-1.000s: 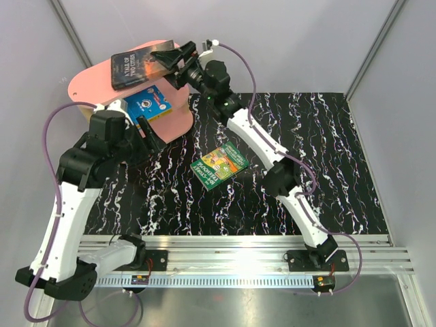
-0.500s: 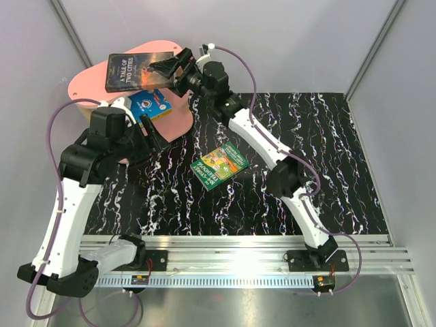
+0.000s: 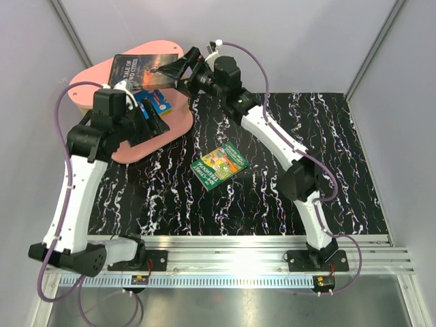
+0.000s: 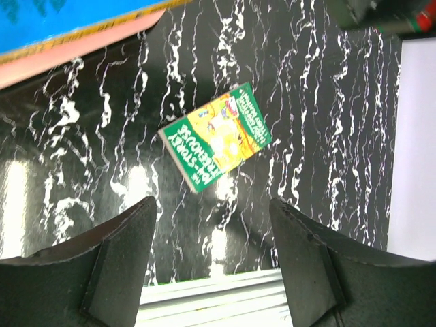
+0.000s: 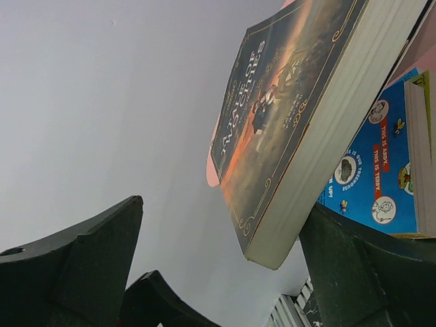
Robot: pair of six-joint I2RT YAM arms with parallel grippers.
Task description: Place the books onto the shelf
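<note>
While the right gripper (image 3: pixel 168 67) reaches to the upper left of the overhead view with its jaws spread wide, the dark paperback (image 3: pixel 138 71), titled A Tale of Two Cities, lies cover-up on the top pink board of the shelf (image 3: pixel 90 76). In the right wrist view the book's near corner and pale page edge sit between the two fingers (image 5: pixel 368 272). It is just beside the one at the lower right of the frame and well apart from the one at the lower left, so nothing is pinched. Whether the near finger touches the book cannot be told.

Below that board, on a lower pink tier, lies the blue cartoon-covered book (image 3: pixel 154 102), partly hidden by the dark paperback above it. The left gripper (image 4: pixel 212 204) hangs beside the shelf's lower tier, left of centre in the overhead view. Its jaws are parted and there is nothing between them. Its wrist camera looks down on the black, white-veined table (image 3: pixel 320 129).

The green and yellow book (image 3: pixel 219 165) lies flat on that table near the middle of the frame, turned at an angle, well apart from the shelf and from both grippers.
</note>
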